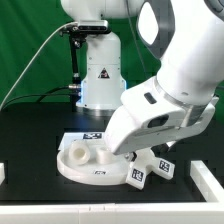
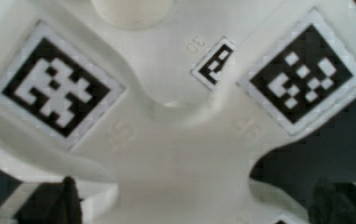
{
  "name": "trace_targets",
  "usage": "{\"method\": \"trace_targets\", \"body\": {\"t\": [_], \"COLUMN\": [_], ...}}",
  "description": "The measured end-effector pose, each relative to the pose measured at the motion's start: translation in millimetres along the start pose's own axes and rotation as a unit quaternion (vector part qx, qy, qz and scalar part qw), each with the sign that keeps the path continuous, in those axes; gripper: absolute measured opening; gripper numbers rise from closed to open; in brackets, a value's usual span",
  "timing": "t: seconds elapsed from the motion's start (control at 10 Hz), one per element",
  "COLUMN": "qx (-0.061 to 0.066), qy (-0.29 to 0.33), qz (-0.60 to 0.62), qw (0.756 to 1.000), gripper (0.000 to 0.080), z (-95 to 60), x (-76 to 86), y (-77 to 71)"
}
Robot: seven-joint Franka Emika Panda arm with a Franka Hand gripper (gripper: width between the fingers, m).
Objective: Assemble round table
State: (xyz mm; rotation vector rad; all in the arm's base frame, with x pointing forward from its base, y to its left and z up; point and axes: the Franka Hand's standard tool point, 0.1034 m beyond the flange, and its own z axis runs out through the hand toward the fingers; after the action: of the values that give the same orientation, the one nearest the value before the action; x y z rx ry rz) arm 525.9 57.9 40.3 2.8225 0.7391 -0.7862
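The white round disc point(image 1: 84, 166) lies on the black table, with the short cylindrical leg point(image 1: 77, 152) standing on it. The cross-shaped foot point(image 1: 150, 170) with square tags rests partly on the disc, over its right edge in the exterior view. My gripper point(image 1: 128, 152) is down over the foot. In the wrist view the foot point(image 2: 175, 120) fills the picture, tags on its arms. My gripper point(image 2: 189, 206) straddles the middle of the cross, and its dark fingertips point(image 2: 50, 203) stand wide apart on either side. A gap shows on one side, so it looks open.
The marker board point(image 1: 88, 137) lies flat just behind the disc. The robot's white base point(image 1: 100, 75) stands at the back. White blocks sit at the table's left edge point(image 1: 3, 172) and right edge point(image 1: 210, 180).
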Motion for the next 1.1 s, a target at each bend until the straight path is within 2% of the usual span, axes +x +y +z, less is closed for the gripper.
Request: {"method": "trace_targets", "body": {"t": [0.3,0.7,1.0,1.1], "qx": [0.001,0.003,0.002,0.002], "qy": [-0.003,-0.007,-0.004,-0.004], "qz": [-0.004,-0.007,-0.007,-0.007], "qw": [1.000,1.000,1.000,1.000], "gripper": [0.0650,0.0650,0.0650,0.0520], "z": [5.6,14.0,12.9,12.9], "x": [-0.8,-5.0,-3.5,-3.5], "y": [-4.9,-3.3,-3.2,-3.2]}}
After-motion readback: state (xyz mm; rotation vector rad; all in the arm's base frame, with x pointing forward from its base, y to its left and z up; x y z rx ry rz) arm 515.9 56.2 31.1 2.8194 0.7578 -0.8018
